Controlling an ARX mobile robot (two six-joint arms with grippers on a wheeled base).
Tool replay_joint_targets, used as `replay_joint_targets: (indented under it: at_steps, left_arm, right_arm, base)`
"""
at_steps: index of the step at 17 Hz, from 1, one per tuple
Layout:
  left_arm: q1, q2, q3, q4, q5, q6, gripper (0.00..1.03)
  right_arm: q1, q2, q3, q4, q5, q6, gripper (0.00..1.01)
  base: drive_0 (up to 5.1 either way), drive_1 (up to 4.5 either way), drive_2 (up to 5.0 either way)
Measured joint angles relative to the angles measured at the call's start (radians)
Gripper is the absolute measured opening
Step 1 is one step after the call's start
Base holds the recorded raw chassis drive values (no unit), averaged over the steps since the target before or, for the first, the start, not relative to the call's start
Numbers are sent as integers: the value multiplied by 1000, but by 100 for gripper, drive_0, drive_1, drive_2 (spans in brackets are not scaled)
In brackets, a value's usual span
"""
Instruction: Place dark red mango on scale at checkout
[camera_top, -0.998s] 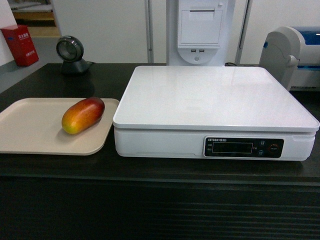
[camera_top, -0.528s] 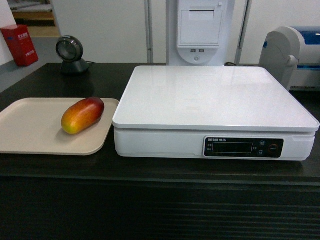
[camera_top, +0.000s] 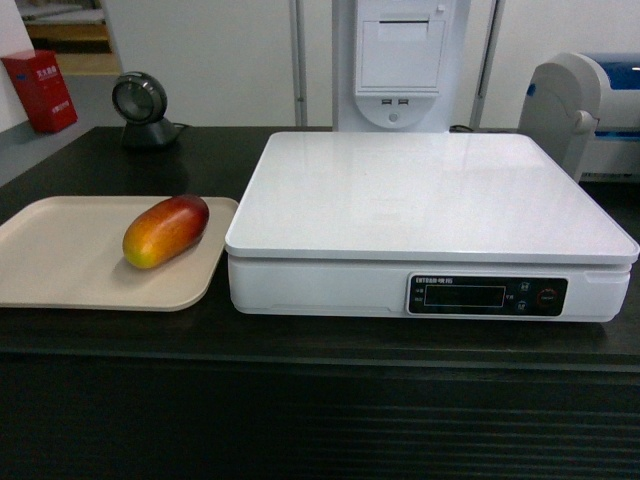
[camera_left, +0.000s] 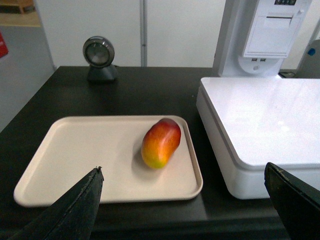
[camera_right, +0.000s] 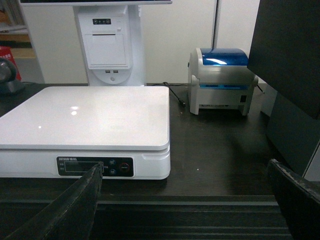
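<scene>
The dark red mango (camera_top: 165, 230) lies on a beige tray (camera_top: 60, 260) at the left of the checkout counter (camera_top: 320, 345); its red end points back right, its yellow-green end front left. In the left wrist view the mango (camera_left: 161, 142) rests near the tray's (camera_left: 75, 150) right rim. The white scale (camera_top: 430, 200) stands right of the tray, its platform bare, its dark display strip (camera_top: 487, 295) facing me. My left gripper (camera_left: 182, 172) is open, short of the tray's front edge. My right gripper (camera_right: 185, 167) is open before the counter front, right of the scale (camera_right: 85, 117). Neither gripper shows in the head view.
A round black scanner (camera_top: 145, 108) stands at the back left of the counter. A white receipt printer column (camera_top: 400, 60) rises behind the scale. A blue-topped label printer (camera_right: 220, 80) sits at the back right, with a dark panel (camera_right: 290, 75) at the far right.
</scene>
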Motion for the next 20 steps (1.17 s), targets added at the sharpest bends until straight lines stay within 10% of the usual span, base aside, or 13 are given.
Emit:
replay_joint_targets:
  at_steps: [6, 20]
  left_arm:
    - [84, 635, 409, 70, 271, 67, 98]
    - [-25, 1113, 994, -261, 216, 222, 98]
  right_arm:
    - [0, 0, 0, 0, 0, 0, 98]
    - [0, 0, 0, 0, 0, 0, 98]
  base:
    - [0, 0, 0]
    - [0, 0, 0]
